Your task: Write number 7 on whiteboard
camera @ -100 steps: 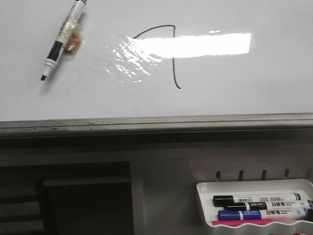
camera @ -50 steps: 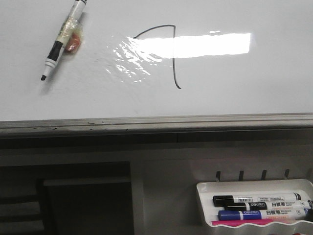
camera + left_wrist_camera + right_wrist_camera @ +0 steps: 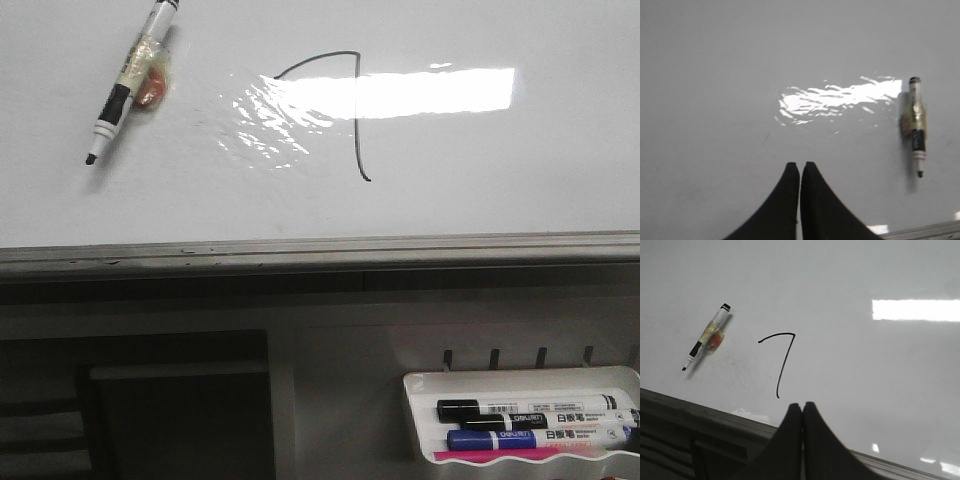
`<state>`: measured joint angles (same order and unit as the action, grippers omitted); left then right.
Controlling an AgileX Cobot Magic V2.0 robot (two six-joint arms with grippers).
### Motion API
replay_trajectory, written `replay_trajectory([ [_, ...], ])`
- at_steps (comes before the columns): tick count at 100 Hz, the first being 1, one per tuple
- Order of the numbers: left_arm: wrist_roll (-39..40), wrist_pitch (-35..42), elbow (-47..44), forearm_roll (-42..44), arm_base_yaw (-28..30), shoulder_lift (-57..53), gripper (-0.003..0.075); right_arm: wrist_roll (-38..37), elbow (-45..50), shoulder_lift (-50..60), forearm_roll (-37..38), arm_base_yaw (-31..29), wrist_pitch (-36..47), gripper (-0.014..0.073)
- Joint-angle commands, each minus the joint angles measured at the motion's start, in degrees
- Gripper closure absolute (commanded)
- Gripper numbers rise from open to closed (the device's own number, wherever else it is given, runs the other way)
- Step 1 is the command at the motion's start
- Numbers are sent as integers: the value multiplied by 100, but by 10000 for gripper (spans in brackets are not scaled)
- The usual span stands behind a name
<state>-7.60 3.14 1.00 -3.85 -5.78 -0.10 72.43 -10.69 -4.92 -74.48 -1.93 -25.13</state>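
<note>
Fingers of the left gripper [image 3: 800, 167] are pressed together with nothing between them, hanging above a bare stretch of the whiteboard [image 3: 715, 75]; off to one side of it in the left wrist view lies a marker [image 3: 916, 125], uncapped, its barrel wrapped in clear tape, flat on the board beside a rippled patch of light glare. The right gripper [image 3: 802, 407] is likewise closed and empty, poised over the board near its grey metal edge strip [image 3: 700, 415], with the number 7 [image 3: 782, 360] just beyond its tips: a thin black curved top stroke joined to a long downstroke ending in a small hook. In the front view the 7 sits near the middle of the board, its downstroke crossing the bright rectangular glare, and the marker lies well apart to the left, tilted, tip pointing toward the board's near edge, with a small orange-red blob under the tape. Below the edge strip, at lower right, a white tray [image 3: 420, 385] holds several capped markers [image 3: 530, 425].
</note>
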Motion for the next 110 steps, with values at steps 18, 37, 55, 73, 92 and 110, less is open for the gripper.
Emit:
replay_trajectory([
  [18, 149, 65, -309, 188, 482, -197, 741, 77, -134, -55, -212, 4, 165, 664],
  [37, 138, -256, -309, -67, 696, -197, 741, 77, -134, -55, -212, 4, 165, 664],
  [55, 147, -256, -309, -67, 786, -197, 741, 77, -134, -55, -212, 4, 165, 664],
  [73, 163, -256, -309, -227, 786, -186, 741, 77, -134, -55, -212, 4, 165, 664],
  [92, 163, -256, -299, -277, 786, -186, 741, 77, -134, -55, -212, 4, 165, 664],
  [110, 163, -256, -299, -277, 786, -186, 741, 77, -134, -55, -212, 4, 165, 664],
])
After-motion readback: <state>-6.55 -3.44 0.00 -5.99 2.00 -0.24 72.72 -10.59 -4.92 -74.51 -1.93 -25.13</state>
